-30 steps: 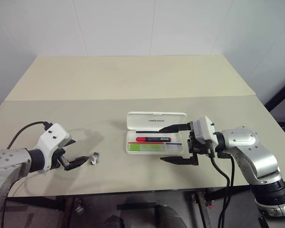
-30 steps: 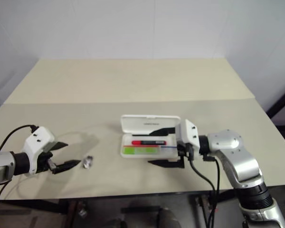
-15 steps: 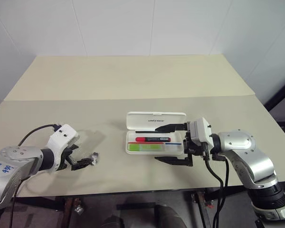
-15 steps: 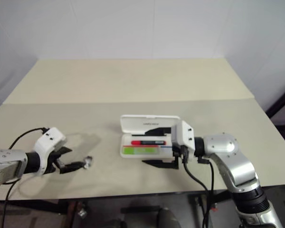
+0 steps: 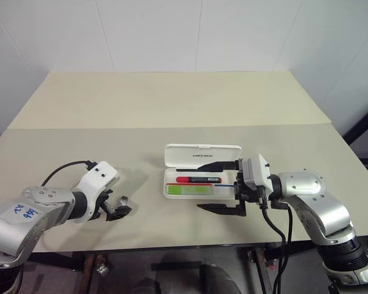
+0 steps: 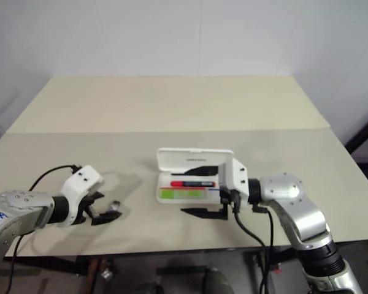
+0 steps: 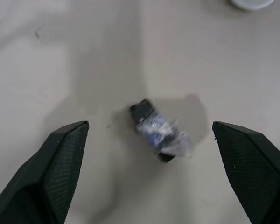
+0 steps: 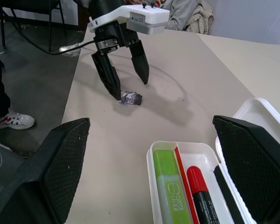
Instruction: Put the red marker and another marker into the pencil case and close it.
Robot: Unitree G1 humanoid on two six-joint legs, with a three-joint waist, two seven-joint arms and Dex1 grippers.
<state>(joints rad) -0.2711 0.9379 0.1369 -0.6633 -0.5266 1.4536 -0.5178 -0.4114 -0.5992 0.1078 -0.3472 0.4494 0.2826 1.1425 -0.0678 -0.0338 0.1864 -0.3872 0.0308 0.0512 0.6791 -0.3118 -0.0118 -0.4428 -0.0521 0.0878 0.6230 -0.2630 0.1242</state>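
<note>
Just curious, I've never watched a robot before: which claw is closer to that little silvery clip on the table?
Left. The left claw hangs open right over the silvery clip. The right claw is open far across, at the pencil case.

You were working in what looked like a robot test room or lab: a plain beige table [image 5: 172, 104] stood against bare white panelled walls [image 5: 196, 33]. The right wrist view showed a dark floor [image 8: 32, 70], a chair's legs [image 8: 51, 23], and a person's sneaker [image 8: 11, 122].
</note>
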